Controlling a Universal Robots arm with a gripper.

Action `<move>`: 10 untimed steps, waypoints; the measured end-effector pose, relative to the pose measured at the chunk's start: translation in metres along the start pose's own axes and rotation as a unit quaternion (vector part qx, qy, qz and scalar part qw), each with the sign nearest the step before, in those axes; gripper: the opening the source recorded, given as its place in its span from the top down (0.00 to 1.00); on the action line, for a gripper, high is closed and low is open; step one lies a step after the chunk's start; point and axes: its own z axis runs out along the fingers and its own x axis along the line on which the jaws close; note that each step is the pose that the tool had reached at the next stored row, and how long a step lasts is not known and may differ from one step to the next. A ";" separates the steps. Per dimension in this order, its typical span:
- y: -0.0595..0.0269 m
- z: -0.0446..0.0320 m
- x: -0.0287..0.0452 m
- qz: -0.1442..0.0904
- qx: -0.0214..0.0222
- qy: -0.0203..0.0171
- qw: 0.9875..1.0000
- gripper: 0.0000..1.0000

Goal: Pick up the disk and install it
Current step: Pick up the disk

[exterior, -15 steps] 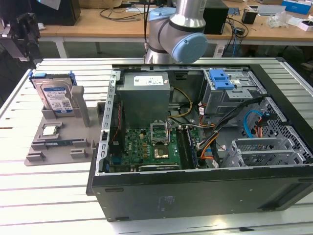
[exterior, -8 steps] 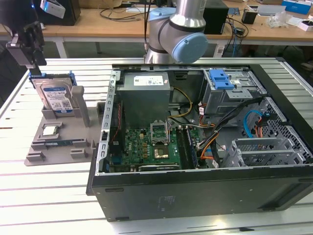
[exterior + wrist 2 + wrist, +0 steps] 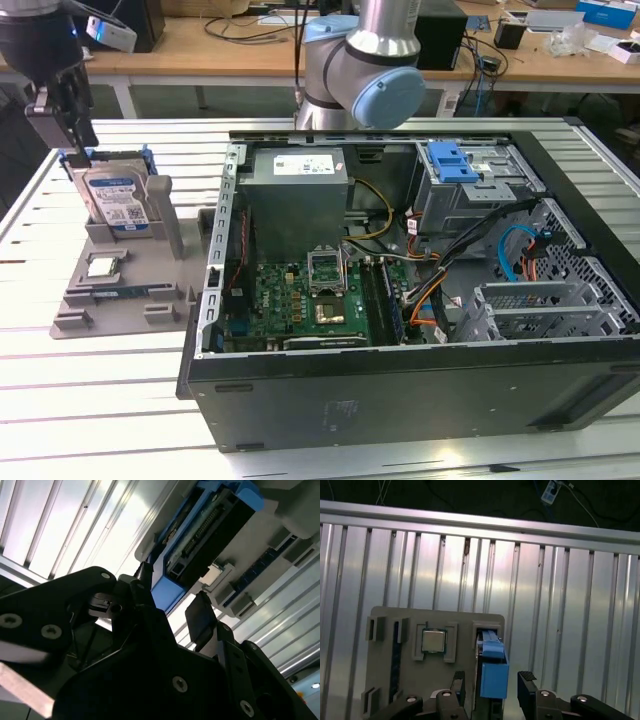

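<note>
First wrist view: the disk [image 3: 491, 652] stands on edge in a slot of the grey holder [image 3: 440, 622], directly between the fingers [image 3: 526, 677] of my gripper [image 3: 492, 676]. My fingers are partly open, one facing each flat side of the disk, with a visible gap on both sides. Nothing is gripped.

Hazards, as I judge them:
- Uneven gaps. If one pad lands first, closing may tilt the disk in its slot and bind it against the holder wall.
- Shallow hold. The edge nearest my hand is the blue plastic bracket. A grip on that alone may flex it or slide off the smooth moulding.
- Connector edge. In the second wrist view the disk [image 3: 210, 525] shows a row of contacts close to my gripper [image 3: 171, 596]. A pad landing there could damage them.
- Light holder. If the disk binds, the holder may lift with it.

Materials and shapes:
- In the exterior view the disk [image 3: 115, 200] is a flat rectangular block of silver metal with a blue-and-white label, framed in glossy blue plastic.
- My pads are matt black and flat-faced.
- The holder is matt grey plastic with moulded pockets. A square silver processor chip [image 3: 433, 641] lies in the pocket just beside my hand.
- The table [image 3: 560, 605] under the holder is ribbed, reflective aluminium.
- The open computer case [image 3: 400, 390], dark sheet metal, lies well apart from my gripper [image 3: 78, 148].
</note>
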 end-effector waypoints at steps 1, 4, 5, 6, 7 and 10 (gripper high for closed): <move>-0.0002 0.0019 0.0000 0.000 0.000 0.000 1.000 0.46; -0.0015 0.0089 0.0001 0.000 0.000 0.000 1.000 0.46; -0.0017 0.0107 0.0001 0.000 0.000 0.000 1.000 0.46; -0.0018 0.0140 0.0000 0.000 0.000 0.000 1.000 0.46; -0.0020 0.0159 0.0000 0.000 0.000 0.000 1.000 0.46; -0.0023 0.0237 -0.0001 0.000 0.000 0.000 1.000 0.46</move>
